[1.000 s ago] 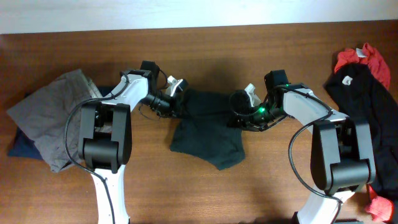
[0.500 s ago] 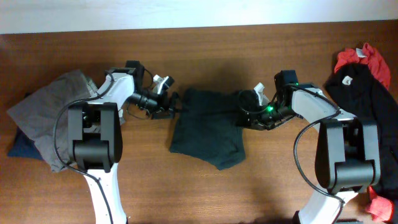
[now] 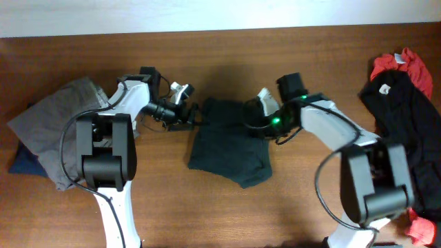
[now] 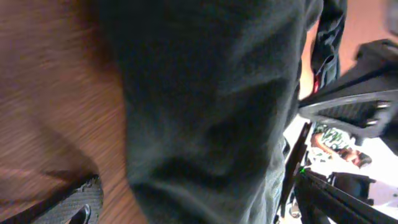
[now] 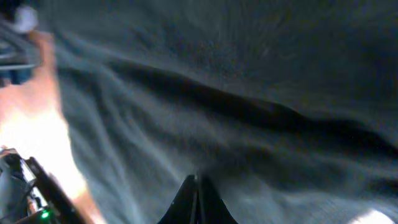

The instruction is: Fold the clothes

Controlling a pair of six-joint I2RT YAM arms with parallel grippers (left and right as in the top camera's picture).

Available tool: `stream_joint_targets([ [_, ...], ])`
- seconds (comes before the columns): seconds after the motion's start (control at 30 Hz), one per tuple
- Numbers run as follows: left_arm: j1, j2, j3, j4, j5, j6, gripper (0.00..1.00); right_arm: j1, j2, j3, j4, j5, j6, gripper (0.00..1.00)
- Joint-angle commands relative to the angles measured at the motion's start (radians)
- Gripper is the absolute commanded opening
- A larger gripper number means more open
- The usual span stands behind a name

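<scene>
One dark T-shirt (image 3: 231,148) lying at the middle of the bench (image 3: 310,207); left gripper (image 3: 193,118) wide open beside its upper left edge, right gripper (image 3: 253,125) pinched shut on its upper right edge; grey clothes (image 3: 58,127) far left, black clothes (image 3: 403,110) far right.

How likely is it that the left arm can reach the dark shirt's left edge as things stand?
Probably yes. The left gripper stands open beside the left edge of the dark shirt, with nothing between them. The right gripper is shut on the shirt's right side, clear of that path.
</scene>
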Motion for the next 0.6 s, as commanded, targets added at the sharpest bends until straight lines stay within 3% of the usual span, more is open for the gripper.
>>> stream_joint_targets([
  [0.0,-0.045,0.021,-0.012,0.006,-0.114,0.039,0.99,0.031,0.060,0.008,0.008,0.061,0.106,0.04],
  [0.2,-0.115,0.021,-0.012,0.006,-0.238,-0.043,0.99,0.037,0.103,0.008,0.007,0.061,0.177,0.04],
  [0.43,-0.185,0.021,-0.013,0.035,-0.240,-0.129,0.98,0.035,0.103,0.008,-0.001,0.060,0.199,0.04],
  [0.57,-0.219,0.021,-0.014,0.058,-0.241,-0.143,0.75,0.035,0.103,0.008,-0.005,0.061,0.206,0.04],
])
